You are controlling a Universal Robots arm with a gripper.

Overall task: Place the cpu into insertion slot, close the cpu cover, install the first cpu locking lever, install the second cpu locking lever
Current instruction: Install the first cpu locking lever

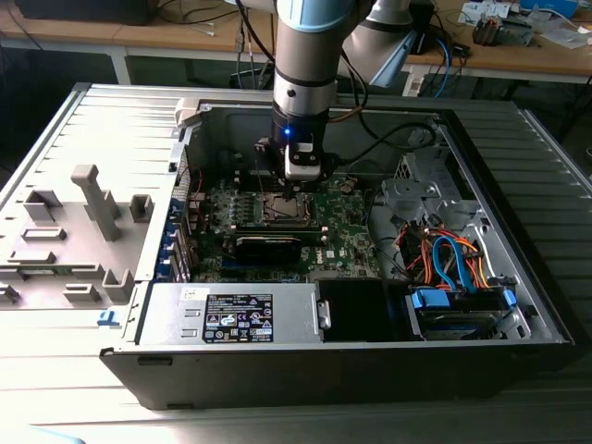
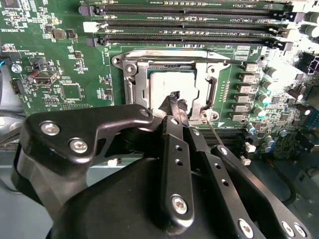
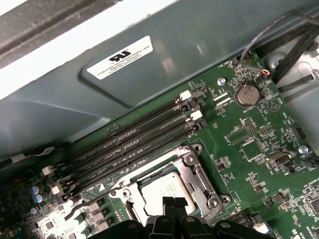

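Observation:
The cpu lies in the insertion slot on the green board, its silvery face showing through the cut-out of the cpu cover, which lies flat over it. My gripper is shut with nothing between its fingers, and its tips hover at the cover's edge just above the cpu. In the first wrist view the fingertips sit side by side over the cpu and cover. A thin lever rod angles out beside the socket; another rod runs along its far side.
Long black memory slots run beside the socket. In the exterior view the case wall stands to the left, a long black card and power supply in front, and drive bay cables to the right.

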